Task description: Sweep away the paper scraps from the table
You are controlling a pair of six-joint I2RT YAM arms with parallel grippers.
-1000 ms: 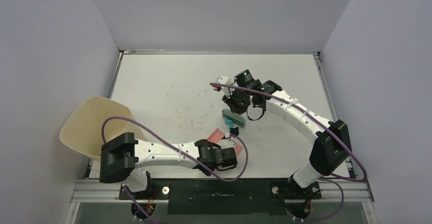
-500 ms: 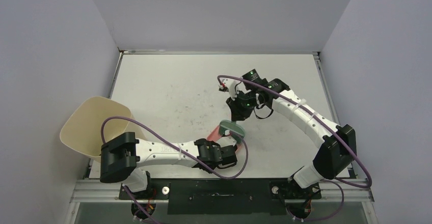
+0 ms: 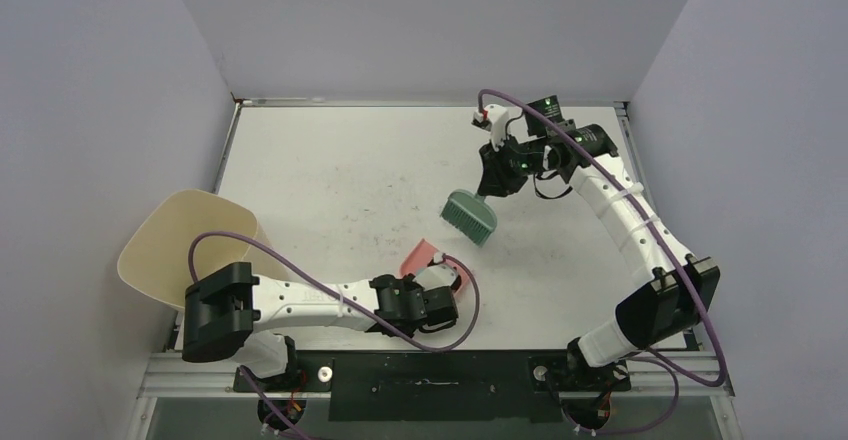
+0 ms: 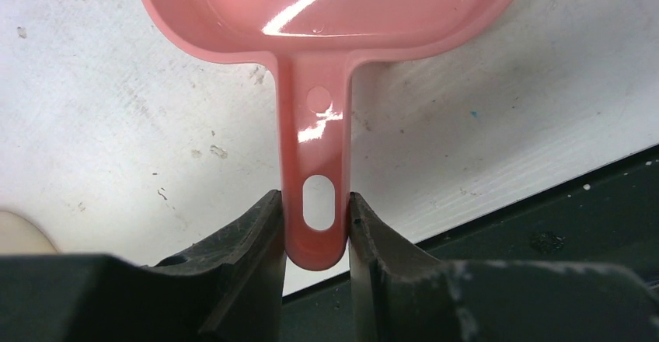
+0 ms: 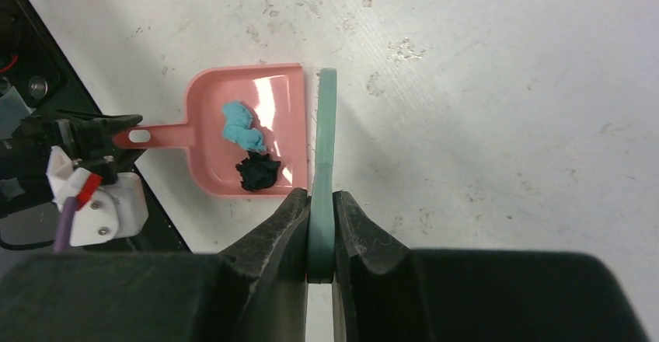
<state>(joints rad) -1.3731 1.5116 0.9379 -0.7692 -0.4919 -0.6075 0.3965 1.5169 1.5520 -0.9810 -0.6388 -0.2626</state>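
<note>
Paper scraps [image 5: 241, 128]: one teal, one black crumpled wad [image 5: 258, 171], inside the flat pink plastic dustpan [image 5: 203, 97], near its lip.
Dustpan axis: handle toward the white table's [image 3: 330, 170] near edge, lip away.
Left gripper [image 4: 314, 219]: clamped on the handle.
Right gripper [image 5: 321, 211]: pinching a teal hand brush [image 5: 327, 124], beyond the lip.

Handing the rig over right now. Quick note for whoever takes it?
Left gripper: shut on the handle of the flat pink plastic dustpan.
Right gripper: shut on the teal hand brush, apart from the pan.
Done: a teal paper wad and a black paper wad lie in the pan; no loose scraps visible on the white tabletop.
To do: probably tip the pan into the beige round-cornered bin.
</note>
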